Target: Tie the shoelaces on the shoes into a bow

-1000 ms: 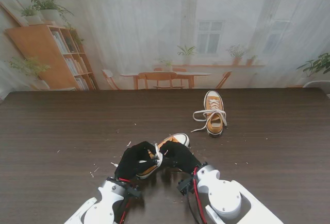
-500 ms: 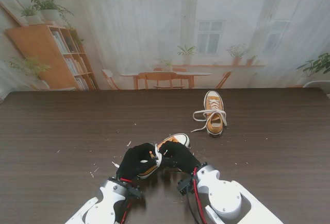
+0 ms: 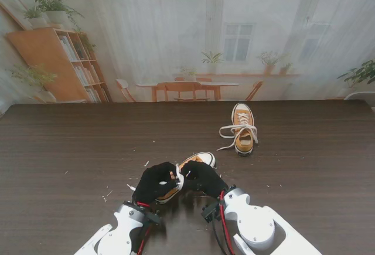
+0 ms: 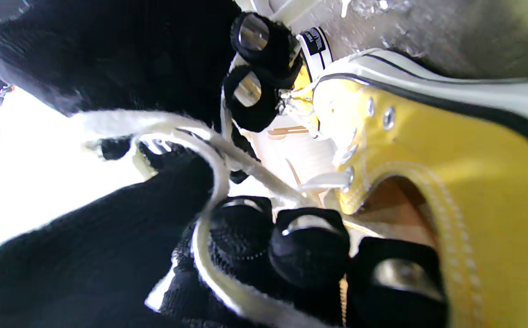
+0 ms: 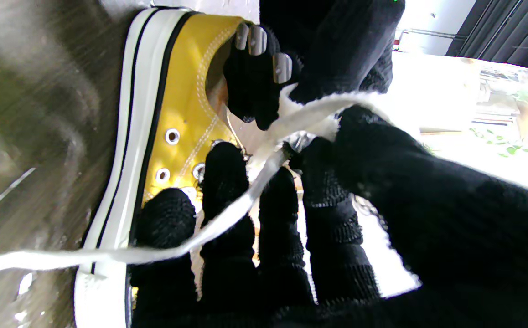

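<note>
A yellow canvas shoe (image 3: 196, 161) with a white sole lies close to me, mostly covered by both black-gloved hands. My left hand (image 3: 155, 182) is closed on a white shoelace (image 4: 209, 182) that loops over its fingers above the shoe's opening (image 4: 396, 205). Beside it, my right hand (image 3: 204, 177) is closed on the other white lace (image 5: 255, 182), which trails off past the sole (image 5: 118, 150). The two hands touch over the shoe's eyelets. A second yellow shoe (image 3: 243, 127) stands farther off to the right, its white laces (image 3: 234, 132) tied in a bow.
The dark wood table (image 3: 70, 149) carries small white specks (image 3: 106, 194) to the left of my left hand. A printed backdrop of a room rises behind the table's far edge (image 3: 187, 102).
The hands have barely shifted over the near shoe; the left fingers curled slightly tighter around the lace. The far shoe has not moved.
</note>
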`<state>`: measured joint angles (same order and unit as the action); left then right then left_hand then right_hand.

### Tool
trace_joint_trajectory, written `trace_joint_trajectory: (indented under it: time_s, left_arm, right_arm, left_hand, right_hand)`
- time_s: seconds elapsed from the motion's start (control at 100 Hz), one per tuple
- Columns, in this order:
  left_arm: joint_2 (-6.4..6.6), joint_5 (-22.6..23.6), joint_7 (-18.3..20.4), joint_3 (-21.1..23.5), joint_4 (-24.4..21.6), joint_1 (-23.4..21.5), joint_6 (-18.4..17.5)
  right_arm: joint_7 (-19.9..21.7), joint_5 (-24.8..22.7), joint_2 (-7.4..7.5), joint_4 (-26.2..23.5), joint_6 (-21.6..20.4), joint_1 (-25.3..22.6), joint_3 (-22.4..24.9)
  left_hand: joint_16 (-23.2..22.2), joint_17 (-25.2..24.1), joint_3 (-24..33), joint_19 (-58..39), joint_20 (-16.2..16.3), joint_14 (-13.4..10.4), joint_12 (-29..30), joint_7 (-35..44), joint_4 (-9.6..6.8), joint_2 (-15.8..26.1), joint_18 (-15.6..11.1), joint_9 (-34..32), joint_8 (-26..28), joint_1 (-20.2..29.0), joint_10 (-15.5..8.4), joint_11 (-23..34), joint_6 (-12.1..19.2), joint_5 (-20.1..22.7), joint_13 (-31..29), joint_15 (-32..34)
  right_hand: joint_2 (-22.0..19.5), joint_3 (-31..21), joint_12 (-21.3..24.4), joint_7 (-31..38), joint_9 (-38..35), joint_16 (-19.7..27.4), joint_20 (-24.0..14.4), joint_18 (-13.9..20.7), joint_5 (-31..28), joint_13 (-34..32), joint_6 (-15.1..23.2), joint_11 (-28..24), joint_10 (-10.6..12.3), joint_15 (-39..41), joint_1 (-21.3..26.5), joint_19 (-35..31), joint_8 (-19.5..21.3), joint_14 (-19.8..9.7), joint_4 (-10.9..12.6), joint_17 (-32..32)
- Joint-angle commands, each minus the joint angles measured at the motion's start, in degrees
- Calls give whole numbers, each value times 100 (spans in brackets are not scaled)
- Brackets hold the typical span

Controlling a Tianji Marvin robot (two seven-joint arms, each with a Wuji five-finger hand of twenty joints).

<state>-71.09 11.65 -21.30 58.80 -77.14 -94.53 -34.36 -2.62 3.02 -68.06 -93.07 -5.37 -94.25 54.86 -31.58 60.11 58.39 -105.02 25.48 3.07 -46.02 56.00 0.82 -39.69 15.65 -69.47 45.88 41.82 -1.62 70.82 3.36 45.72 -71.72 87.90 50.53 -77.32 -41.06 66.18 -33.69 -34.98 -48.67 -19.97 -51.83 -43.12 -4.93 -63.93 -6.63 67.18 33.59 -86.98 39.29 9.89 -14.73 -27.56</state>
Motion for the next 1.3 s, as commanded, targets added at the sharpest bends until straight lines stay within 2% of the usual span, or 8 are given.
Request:
trace_joint_trajectory:
  time_s: [0.0,0.35,0.43,0.59,0.76,1.08,1.29]
  left_arm:
    - [8,5,75,64,-108,-59,86]
    - [43,-75,91,361,-359,-279,394]
    - [49,-135,130,403,-393,-311,451]
    - [72,-682,442,456,-516,-392,620]
    - [76,-1467,791,466,-670,-473,786]
    - [75,-1700,855,601,-830,-550,1099]
    - [71,-2165,1042,694,-926,-584,1409]
  right_arm:
    - [65,-25,10,-13,8,-34,15]
    - [-72,-237,-7,10,68,-23,2]
    - [-154,-403,-13,22,88,-5,-25]
    - [-390,-875,-26,33,142,31,-87]
    - [-591,-1213,-38,12,175,35,-109]
    - [-832,-1772,-23,-59,243,-13,-75]
    - [-902,-1920,-20,-83,267,-19,-76]
  left_hand:
    - [-3,87,561,-663,46,-260,-113,288,-339,-89,176,-156,177,-21,-231,184,681,-72,-134,247]
    - [6,87,551,-663,46,-238,-107,271,-362,-72,176,-148,255,-22,-233,188,682,-103,-134,239]
    - [9,87,541,-663,46,-235,-105,267,-361,-55,176,-138,265,-10,-231,184,693,-113,-132,235]
    - [34,78,463,-627,34,-151,-105,257,-349,-7,226,-99,282,38,-221,161,679,-153,-130,177]
    - [47,63,418,-554,40,24,-107,272,-359,14,475,-69,285,98,-141,121,617,-173,-130,131]
    - [44,65,378,-560,64,43,-106,287,-368,46,489,-65,297,116,-96,94,632,-220,-129,126]
    - [45,65,307,-555,74,50,-106,277,-370,86,491,-40,277,138,-54,71,639,-252,-128,120]
  right_hand:
    - [23,9,82,33,-4,4,10,13,-138,-88,344,51,170,-74,-20,-19,-51,-88,90,2]
    - [10,38,318,20,76,205,199,-113,-128,6,323,349,123,-613,-2,413,-46,3,84,186]
    - [8,33,341,17,70,211,208,-120,-124,7,296,373,105,-636,3,428,-48,9,83,192]
    - [21,19,375,32,32,222,213,-122,-149,-24,243,376,94,-669,-3,430,-48,34,77,191]
    - [62,-56,428,71,-14,241,248,-177,-141,-110,155,347,72,-701,-3,458,-30,43,79,79]
    - [70,-86,481,101,-56,242,266,-184,-147,-169,170,313,64,-687,-28,430,-44,34,68,1]
    - [63,-76,510,100,-75,246,281,-194,-158,-199,166,305,60,-681,-28,423,-71,33,64,-32]
